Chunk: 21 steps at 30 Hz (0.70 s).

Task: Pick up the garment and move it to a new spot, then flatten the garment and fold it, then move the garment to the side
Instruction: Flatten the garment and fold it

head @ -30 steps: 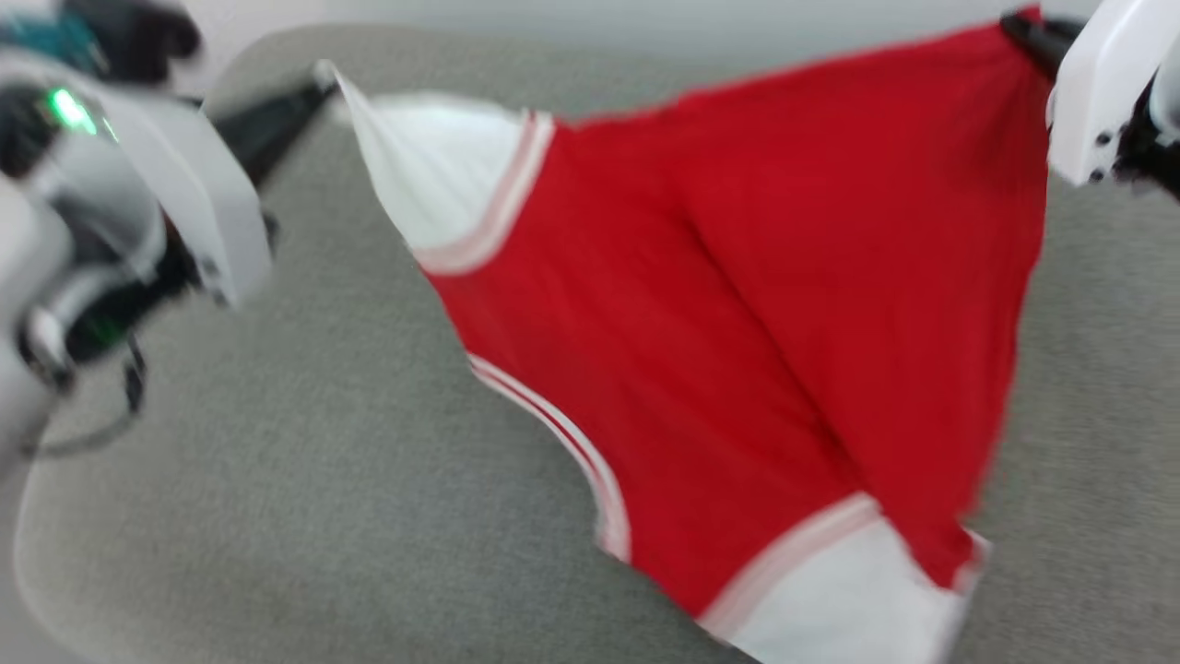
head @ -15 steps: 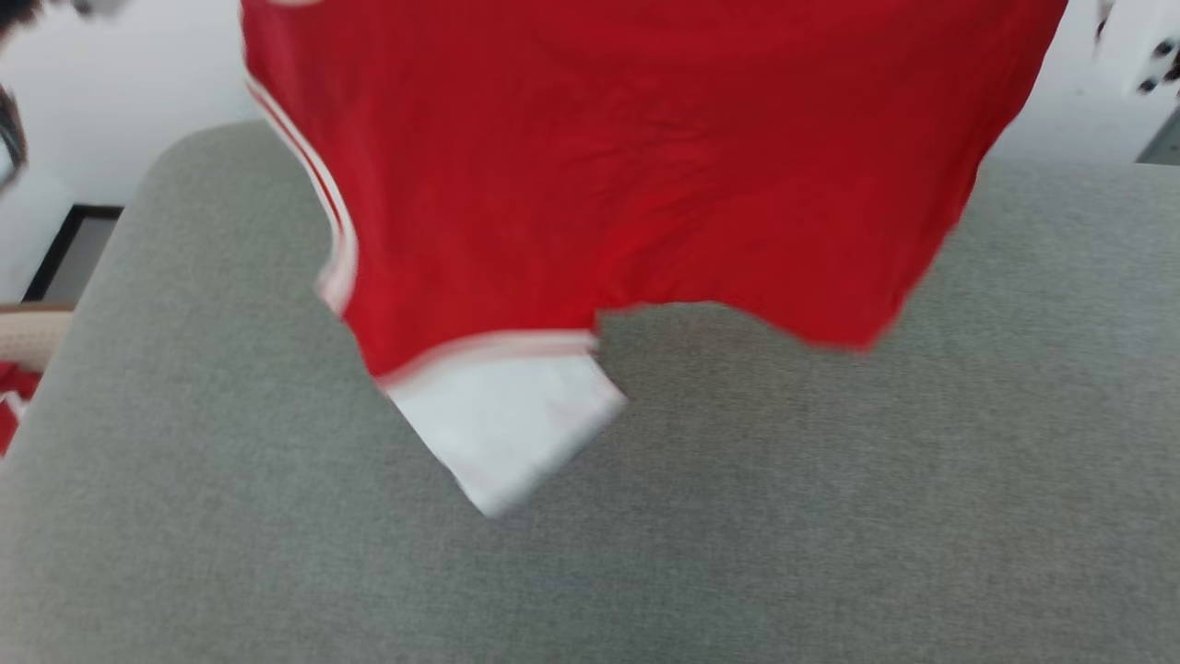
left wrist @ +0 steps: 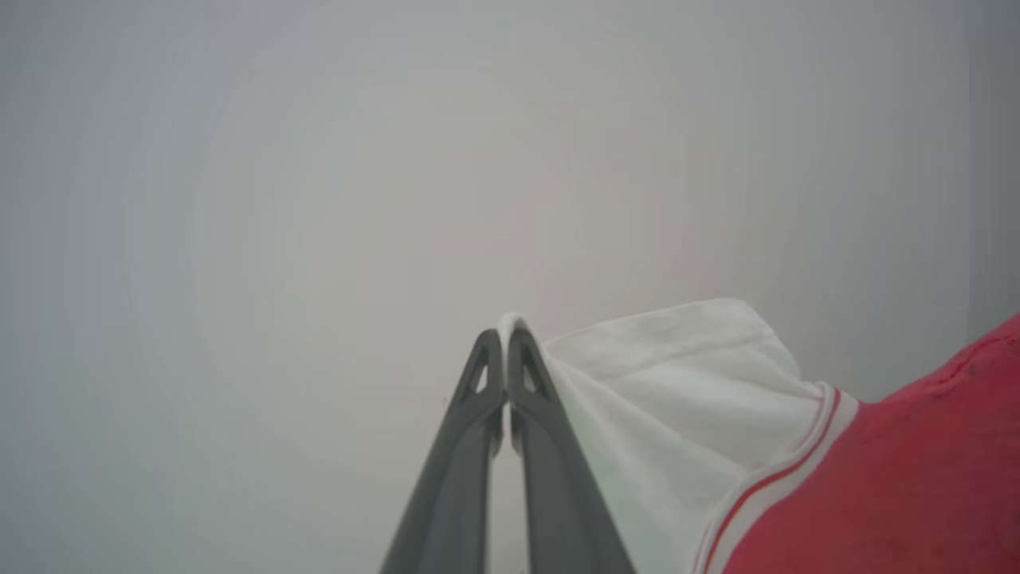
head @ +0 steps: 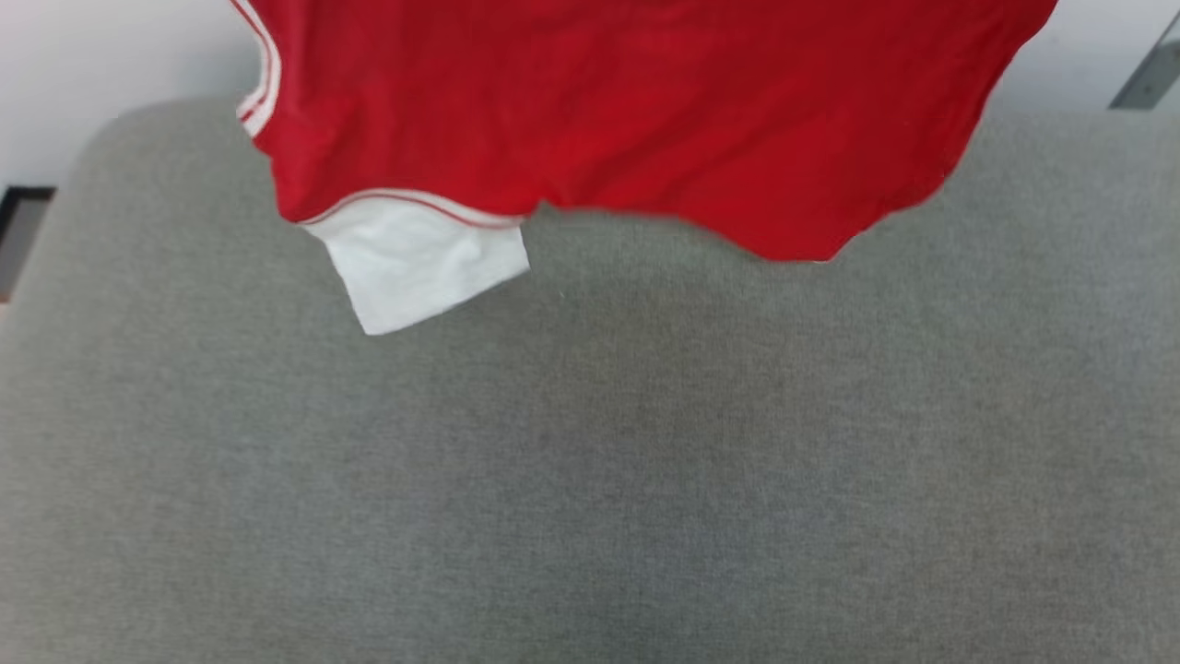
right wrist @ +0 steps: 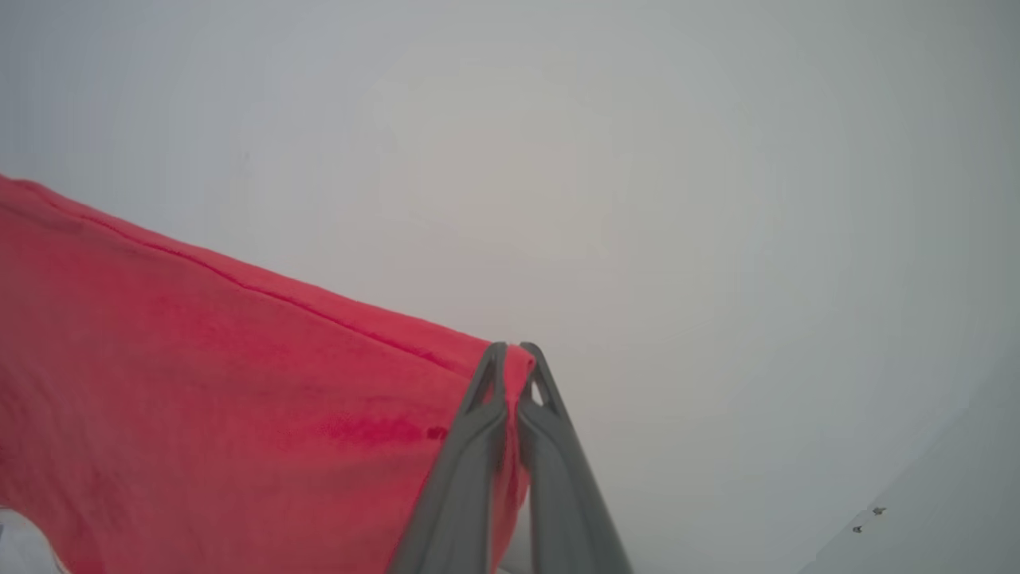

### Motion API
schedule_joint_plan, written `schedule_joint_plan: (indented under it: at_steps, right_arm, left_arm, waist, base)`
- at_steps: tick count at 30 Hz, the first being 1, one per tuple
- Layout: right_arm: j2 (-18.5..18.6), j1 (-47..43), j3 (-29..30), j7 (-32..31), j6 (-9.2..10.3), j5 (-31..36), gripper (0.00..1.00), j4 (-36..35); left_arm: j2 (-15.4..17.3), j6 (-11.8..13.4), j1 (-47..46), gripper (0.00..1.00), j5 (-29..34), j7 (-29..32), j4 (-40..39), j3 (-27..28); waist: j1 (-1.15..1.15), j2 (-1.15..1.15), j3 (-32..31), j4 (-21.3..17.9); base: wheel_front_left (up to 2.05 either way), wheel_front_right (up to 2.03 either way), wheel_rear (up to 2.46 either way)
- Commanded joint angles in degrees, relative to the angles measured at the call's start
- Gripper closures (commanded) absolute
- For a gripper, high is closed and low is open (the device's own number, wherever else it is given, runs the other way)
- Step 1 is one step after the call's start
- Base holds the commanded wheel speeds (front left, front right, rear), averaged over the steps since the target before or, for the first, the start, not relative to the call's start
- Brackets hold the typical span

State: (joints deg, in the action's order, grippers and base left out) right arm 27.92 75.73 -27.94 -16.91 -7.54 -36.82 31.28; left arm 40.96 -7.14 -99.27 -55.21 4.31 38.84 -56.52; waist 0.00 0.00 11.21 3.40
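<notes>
We held the garment [head: 627, 120] hanging above the cushion's [head: 590, 461] far edge, with the left gripper [left wrist: 505, 335] clamped on its white sleeve [left wrist: 669, 383] and the right gripper [right wrist: 514, 351] pinching a red corner.

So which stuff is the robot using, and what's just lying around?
For the job:
shirt, hanging up
left tool, shut on a white sleeve
right tool, shut on the red edge
grey pad below, likely where it lands

Just there:
dark frame
wall
</notes>
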Motion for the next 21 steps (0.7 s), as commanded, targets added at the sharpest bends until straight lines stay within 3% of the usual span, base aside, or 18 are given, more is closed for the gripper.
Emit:
schedule_joint_plan:
  at_steps: [1, 10, 15, 18, 21]
  right_arm:
    - [-1.07, 1.45, 1.39, 0.77, 0.11, 1.71, 1.00, 0.73]
    - [-7.89, 8.90, 9.37, 8.63, 0.11, 13.16, 1.00, 7.83]
    - [-11.54, 14.46, 15.55, 18.92, 0.11, 23.82, 1.00, 13.01]
    - [-13.30, 17.13, 20.53, 25.64, 0.11, 31.47, 1.00, 15.61]
    - [-14.92, 18.35, 24.54, 29.33, 0.11, 38.95, 1.00, 17.23]
  left_arm:
    - [-0.51, -0.34, -1.75, 1.00, 1.08, -1.42, 1.02, -0.35]
    - [-3.32, -0.30, -11.04, 1.00, 4.72, -8.68, 6.92, -2.00]
    - [-6.10, 0.06, -18.15, 1.00, 7.33, -16.15, 12.22, -0.77]
    - [-7.24, 1.21, -22.07, 1.00, 8.28, -19.01, 13.51, 1.75]
    - [-7.40, 0.78, -23.71, 1.00, 9.76, -19.44, 9.82, 6.13]
  waist:
    - [0.00, 0.00, 3.99, -1.15]
    - [0.00, 0.00, 15.21, -2.91]
    - [0.00, 0.00, 20.91, -3.19]
    - [0.00, 0.00, 23.56, -2.87]
    - [0.00, 0.00, 25.70, -2.06]
  base:
    - [0.00, 0.00, 0.00]
    - [0.00, 0.00, 0.00]
    - [0.00, 0.00, 0.00]
    - [0.00, 0.00, 0.00]
    - [0.00, 0.00, 0.00]
